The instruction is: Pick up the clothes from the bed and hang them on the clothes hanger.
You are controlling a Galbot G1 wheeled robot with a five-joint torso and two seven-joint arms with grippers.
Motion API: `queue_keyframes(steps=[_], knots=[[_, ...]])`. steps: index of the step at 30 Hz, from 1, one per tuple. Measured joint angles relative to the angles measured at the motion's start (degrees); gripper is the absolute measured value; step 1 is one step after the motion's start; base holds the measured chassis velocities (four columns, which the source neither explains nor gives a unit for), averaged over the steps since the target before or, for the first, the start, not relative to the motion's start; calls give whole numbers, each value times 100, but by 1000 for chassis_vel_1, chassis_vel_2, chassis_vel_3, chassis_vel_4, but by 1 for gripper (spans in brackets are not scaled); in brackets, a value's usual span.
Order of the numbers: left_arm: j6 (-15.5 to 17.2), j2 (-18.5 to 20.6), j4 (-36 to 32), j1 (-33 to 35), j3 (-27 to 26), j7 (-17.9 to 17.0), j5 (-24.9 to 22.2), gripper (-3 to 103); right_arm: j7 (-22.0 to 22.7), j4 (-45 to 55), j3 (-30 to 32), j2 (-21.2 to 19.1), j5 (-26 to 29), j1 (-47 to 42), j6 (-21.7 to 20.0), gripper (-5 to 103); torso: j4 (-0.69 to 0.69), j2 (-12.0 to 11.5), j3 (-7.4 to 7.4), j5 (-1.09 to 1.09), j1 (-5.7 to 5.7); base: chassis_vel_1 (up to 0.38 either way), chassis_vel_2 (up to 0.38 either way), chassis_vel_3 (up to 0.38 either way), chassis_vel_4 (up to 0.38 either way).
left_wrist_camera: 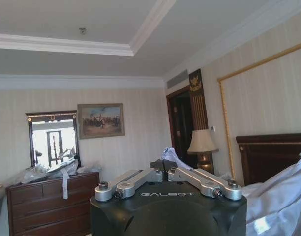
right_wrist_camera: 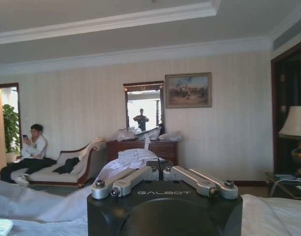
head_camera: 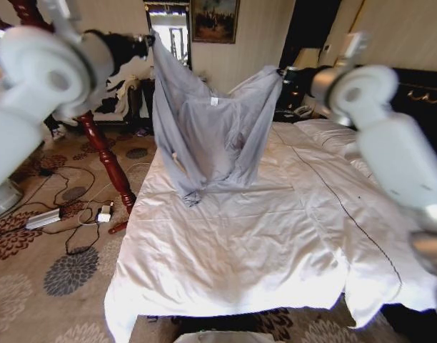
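Note:
The clothes, a light blue-grey shirt [head_camera: 204, 136], hang spread between my two raised grippers above the bed [head_camera: 240, 236], and the lower hem touches the white duvet. My left gripper [head_camera: 148, 39] is shut on one shoulder of the shirt, my right gripper [head_camera: 281, 71] on the other. In the left wrist view the left gripper [left_wrist_camera: 163, 166] pinches a tuft of cloth [left_wrist_camera: 169, 153]. The right gripper [right_wrist_camera: 159, 166] likewise holds bunched cloth [right_wrist_camera: 133, 157] in the right wrist view. The clothes hanger is out of view.
A red wooden post [head_camera: 104, 150] stands left of the bed, with cables and a power strip [head_camera: 43, 218] on the patterned carpet. A dresser with a mirror [left_wrist_camera: 47, 201] lines the far wall. A lamp [left_wrist_camera: 202, 142] and the dark headboard [left_wrist_camera: 273, 157] sit at the bed's head.

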Motion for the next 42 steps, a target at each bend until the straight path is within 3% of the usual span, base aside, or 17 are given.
queue_keyframes(steps=[3, 4, 6, 7, 11, 14, 20, 25, 27, 29, 32, 36, 38, 42], knots=[[83, 433, -597, 397, -711, -89, -287, 0, 142, 758, 853, -581, 191, -736, -101, 0, 8, 0, 1, 2, 1, 0, 0, 0, 0], [83, 433, -597, 397, -711, -89, -287, 0, 142, 758, 853, -581, 191, -736, -101, 0, 8, 0, 1, 2, 1, 0, 0, 0, 0], [154, 834, -1022, 887, -1515, -101, -504, 0, 217, 1374, 1895, -1122, 348, -1503, -195, 0, 0, 0, 0, 3, 0, 0, 0, 0, 0], [154, 834, -1022, 887, -1515, -101, -504, 0, 217, 1374, 1895, -1122, 348, -1503, -195, 0, 0, 0, 0, 3, 0, 0, 0, 0, 0], [107, 1501, -1399, 1451, -2188, -37, -785, 0, 241, 1975, 3317, -1812, 550, -2836, -388, 0, 4, 2, -1, -2, -1, 0, 0, 0, 0], [61, 1587, -1510, 1580, -2261, -44, -824, 0, 285, 2082, 3471, -1852, 630, -3021, -462, 0, 7, 1, 0, 0, -1, 0, 0, 0, 0], [124, 1123, -1627, 2157, -2126, -357, -346, 0, 505, 2194, 2973, -1436, 347, -2931, -623, 0, 0, -1, 4, 1, 5, 0, 0, 0, 0], [130, 798, -1493, 3655, -2137, -365, 782, 0, 652, 2030, 2031, -705, -275, -2922, -626, 0, 5, -1, 3, -2, 4, 0, 0, 0, 0], [132, 733, -1451, 3822, -2136, -363, 923, 0, 651, 1977, 1901, -606, -376, -2920, -619, 0, 5, -1, 4, -3, 4, 0, 0, 0, 0], [134, 367, -1184, 4359, -2050, -354, 1464, 0, 574, 1650, 1432, -178, -828, -2932, -574, 0, 4, -1, 4, -2, 4, 0, 0, 0, 0], [133, 157, -947, 4521, -1972, -354, 1705, 0, 493, 1376, 1172, 90, -1107, -2926, -535, 0, 1, -1, 4, -1, 4, 0, 0, 0, 0], [69, -478, 90, 4648, -1687, -320, 2387, 0, 230, 157, 217, 1059, -2047, -2452, -278, 0, 4, -2, 4, 0, 5, 0, 0, 0, 0], [62, -562, 209, 4639, -1665, -295, 2457, 0, 200, -16, 100, 1192, -2160, -2346, -247, 0, 5, -2, 4, 0, 5, 0, 0, 0, 0], [3, -1172, 1025, 4331, -1422, -260, 2844, 0, 76, -1104, -539, 1929, -2703, -1740, -31, 0, 6, -2, 3, -2, 3, 0, 0, 0, 0]])
